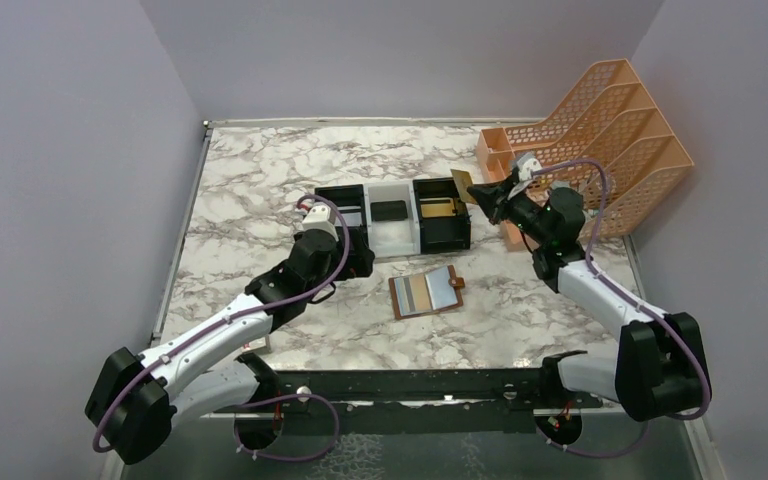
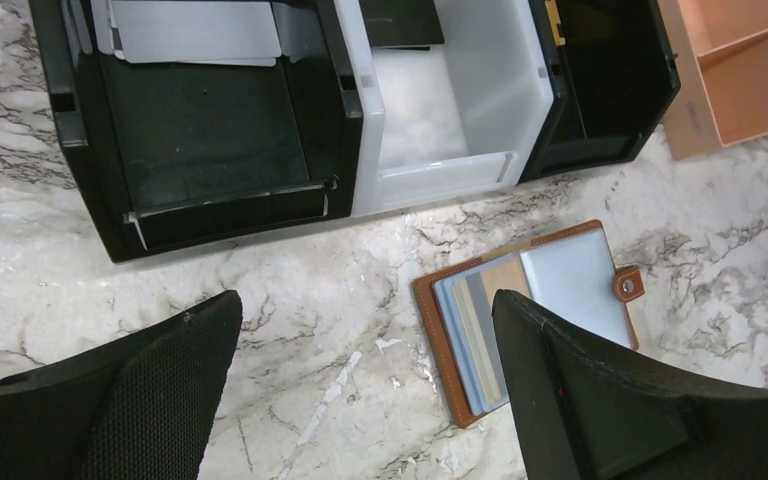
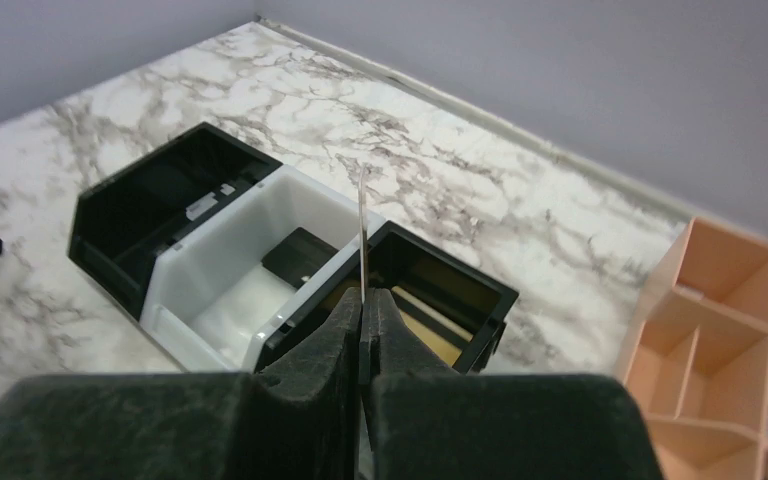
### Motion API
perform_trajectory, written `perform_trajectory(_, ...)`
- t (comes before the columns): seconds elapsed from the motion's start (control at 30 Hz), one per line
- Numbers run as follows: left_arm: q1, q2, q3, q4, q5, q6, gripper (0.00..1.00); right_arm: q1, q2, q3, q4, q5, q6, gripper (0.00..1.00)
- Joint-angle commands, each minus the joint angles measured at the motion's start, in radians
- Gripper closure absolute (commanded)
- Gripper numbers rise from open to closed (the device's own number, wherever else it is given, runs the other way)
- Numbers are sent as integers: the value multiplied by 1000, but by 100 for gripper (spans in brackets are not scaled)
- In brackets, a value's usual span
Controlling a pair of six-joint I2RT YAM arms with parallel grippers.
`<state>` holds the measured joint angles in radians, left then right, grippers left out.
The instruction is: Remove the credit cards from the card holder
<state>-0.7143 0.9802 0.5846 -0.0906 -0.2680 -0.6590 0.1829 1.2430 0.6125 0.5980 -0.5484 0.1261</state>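
Marble-print table [image 1: 260,180], grey walls round it.

Right gripper [image 3: 362,300] is pinched tight on a gold card [image 3: 362,215]. We see the card edge-on, standing straight out of the fingertips over the right black bay of the tray [image 1: 445,238]. In that bay lies a second gold card [image 1: 440,208]. The white middle bay holds a dark card [image 1: 390,210], the left black bay a grey card [image 2: 195,30].

Left gripper [image 2: 365,320] has its jaws wide apart and holds nothing. It hovers low by the near edge of the tray's left bay.

Card holder [image 1: 427,292] lies open and flat, near of the tray, between the arms, just right of the left gripper. The credit cards [image 2: 485,335] left in it are fanned in its left half, only narrow strips showing.

Orange file rack [image 1: 610,130] is far right, not involved.

Our read on handling:
- Cards are light, thin, stiff and slick.
- We pinch across the faces at an exposed edge and pull along the pocket, not upward.
- Holder is light and soft and will likely slide, so we pin the leather with the other arm.
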Motion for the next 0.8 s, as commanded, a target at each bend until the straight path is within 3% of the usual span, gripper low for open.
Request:
perform_trajectory(0.0,9,28,-2,48,86,14,1,67,2,31,-67,-5,-503,99)
perform_trajectory(0.1,9,32,-7,55,108,11,1,104,70,96,-225,73,-652,99)
perform_trajectory(0.23,11,16,-10,32,91,21,1,147,105,83,-234,99,-801,99)
perform_trajectory(0.43,21,-20,-16,13,77,20,1,164,222,192,-321,178,-880,99)
perform_trajectory(0.77,26,-2,-8,51,130,-18,1,189,379,342,-436,152,-965,99)
